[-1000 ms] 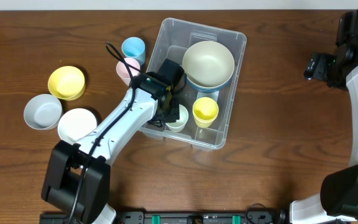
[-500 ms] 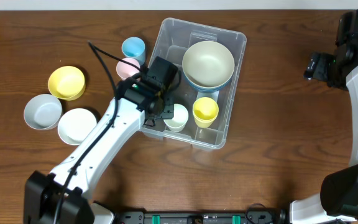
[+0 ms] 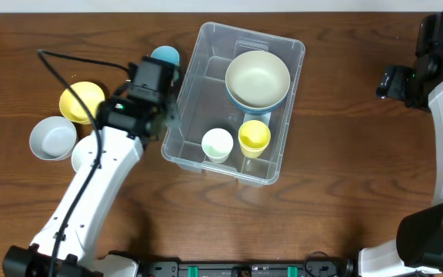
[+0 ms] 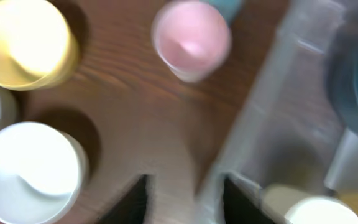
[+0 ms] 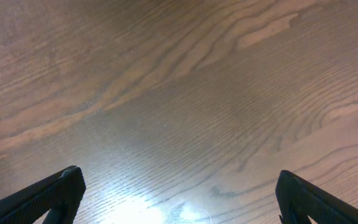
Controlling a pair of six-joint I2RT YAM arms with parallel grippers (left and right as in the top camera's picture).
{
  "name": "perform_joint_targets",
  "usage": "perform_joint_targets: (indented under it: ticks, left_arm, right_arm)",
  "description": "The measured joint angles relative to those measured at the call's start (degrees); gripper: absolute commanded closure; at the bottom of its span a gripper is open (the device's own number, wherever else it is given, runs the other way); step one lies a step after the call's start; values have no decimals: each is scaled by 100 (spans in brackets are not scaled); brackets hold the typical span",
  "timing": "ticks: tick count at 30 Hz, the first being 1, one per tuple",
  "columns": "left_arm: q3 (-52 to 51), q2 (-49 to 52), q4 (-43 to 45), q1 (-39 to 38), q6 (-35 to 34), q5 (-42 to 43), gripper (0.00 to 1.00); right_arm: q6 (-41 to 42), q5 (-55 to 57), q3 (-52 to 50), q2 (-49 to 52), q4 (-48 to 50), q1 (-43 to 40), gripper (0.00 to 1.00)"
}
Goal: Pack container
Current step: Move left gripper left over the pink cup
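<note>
The container [image 3: 194, 92] is a clear plastic bin at the table's middle. It holds a beige bowl [image 3: 258, 75] stacked on a blue one, a white cup [image 3: 217, 145] and a yellow cup [image 3: 254, 137]. My left gripper [image 3: 164, 115] hovers open and empty just outside the bin's left wall. Its blurred wrist view shows the gripper [image 4: 188, 199], a pink cup [image 4: 191, 38] ahead and the bin wall [image 4: 260, 124] to the right. My right gripper [image 3: 398, 81] is open and empty at the far right, over bare wood in its wrist view [image 5: 179, 199].
A blue cup [image 3: 164, 55] stands by the bin's left corner. A yellow bowl [image 3: 79, 101], a grey-white bowl [image 3: 52, 137] and a white bowl [image 3: 83, 155], partly under my left arm, sit at the left; yellow bowl [image 4: 27, 43] and white bowl [image 4: 30, 165] also show in the left wrist view.
My left gripper has come out of the bin and moved left, leaving the white cup standing inside next to the yellow cup. The right arm has not moved.
</note>
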Motion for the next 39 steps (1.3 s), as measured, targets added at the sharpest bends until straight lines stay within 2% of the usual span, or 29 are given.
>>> perform_joint_targets:
  ticks: [1,6,16,25,39]
  left_arm:
    - [0,11,28,103,50,-35,88]
    - [0,120,90,278,92,-122,94]
    - [0,719,-61,291,96,-11,94]
    - [0,737,-186,291,96,702,94]
    - [-11,737,-221,291,92,909,94]
  right_arm:
    - [0,0,0,0,0,0,1]
    - [0,0,0,0,0,0,1]
    - [0,0,0,0,2,0,1]
    - [0,0,0,0,0,0,1]
    - [0,0,0,0,0,0,1]
